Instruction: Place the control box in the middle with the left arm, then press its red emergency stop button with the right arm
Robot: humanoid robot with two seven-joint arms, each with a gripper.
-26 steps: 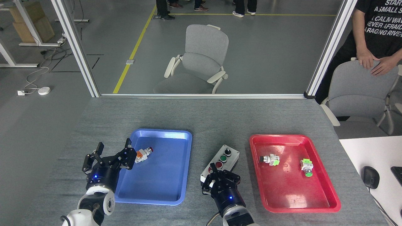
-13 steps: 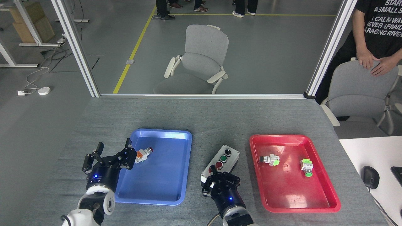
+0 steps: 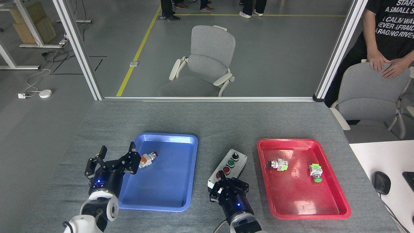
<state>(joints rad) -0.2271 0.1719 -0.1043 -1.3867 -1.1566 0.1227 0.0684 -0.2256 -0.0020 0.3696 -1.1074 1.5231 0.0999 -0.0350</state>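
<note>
Lab: taped floor [image 3: 136, 55], office chairs [image 3: 207, 61], trays [image 3: 161, 174].

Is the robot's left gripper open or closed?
Open. The black left gripper has its fingers spread wide apart with nothing between them, beside the blue plastic tray.

You have a blue tray [image 3: 168, 197] at 9 o'clock holding one orange-white push-button part [image 3: 147, 159]. A red tray [image 3: 326, 207] at 3 o'clock holds two green-bodied button parts [image 3: 278, 164], lying well apart. An empty grey chair [image 3: 207, 58] stands at 12 o'clock.
</note>
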